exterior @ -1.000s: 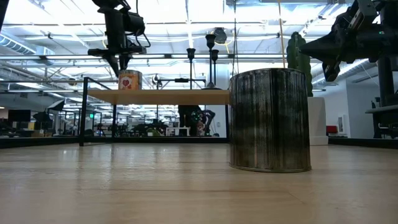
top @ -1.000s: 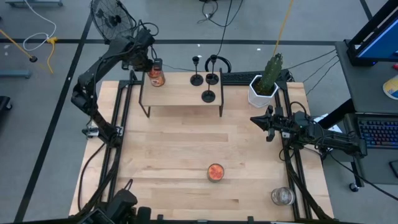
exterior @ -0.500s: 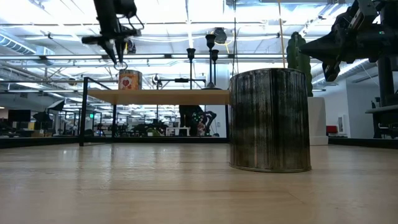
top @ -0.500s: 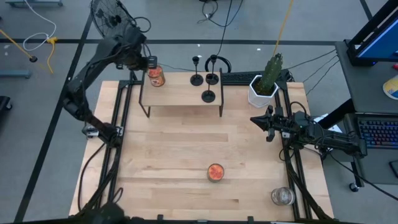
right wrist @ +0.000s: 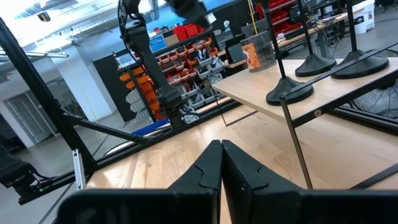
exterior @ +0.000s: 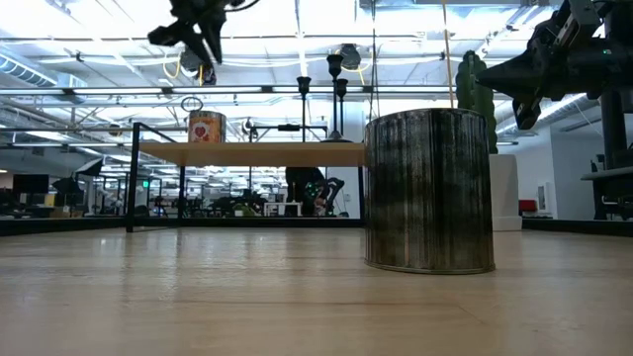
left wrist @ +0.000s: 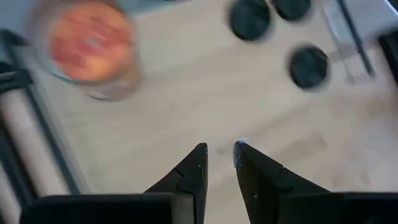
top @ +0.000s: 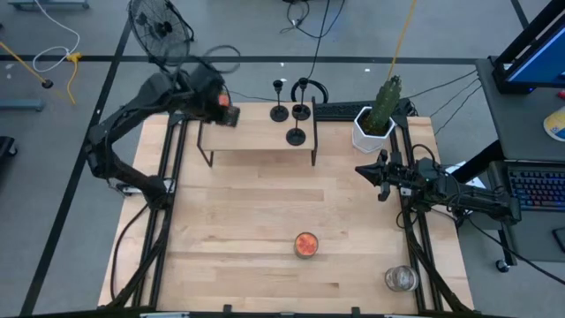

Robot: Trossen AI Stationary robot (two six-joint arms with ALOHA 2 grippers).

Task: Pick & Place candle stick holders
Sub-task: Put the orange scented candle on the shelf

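So far, some of the picking and placing looks done: all three candle stick holders [top: 296, 136] stand together on a small raised wooden shelf [top: 256, 141] at the far end of the table, two side by side near the back edge and one nearer the front, each with a round black base and a thin upright stem. Nothing grips them. The left gripper [left wrist: 219, 155] hangs high above the left end of the shelf, empty, its fingers [left wrist: 193, 171] nearly together with only a narrow gap; below it lies bare shelf top, with the holders' dark bases off to one side. An orange-filled jar [exterior: 205, 127] sits on that left end of the shelf. The right gripper [right wrist: 221, 148] waits over the table's right edge, empty and clenched tight, facing the shelf. Every holder therefore has already been set down, as I judge it. The work surface is a pale wooden table [top: 238, 230] on a dark frame. On it rest a second orange-filled jar [top: 305, 245] toward the near middle and a clear glass jar [top: 400, 279] at the near right corner. A potted cactus [top: 378, 119] stands at the far right. Beyond is an open workshop with bright ceiling lights and storage racks.
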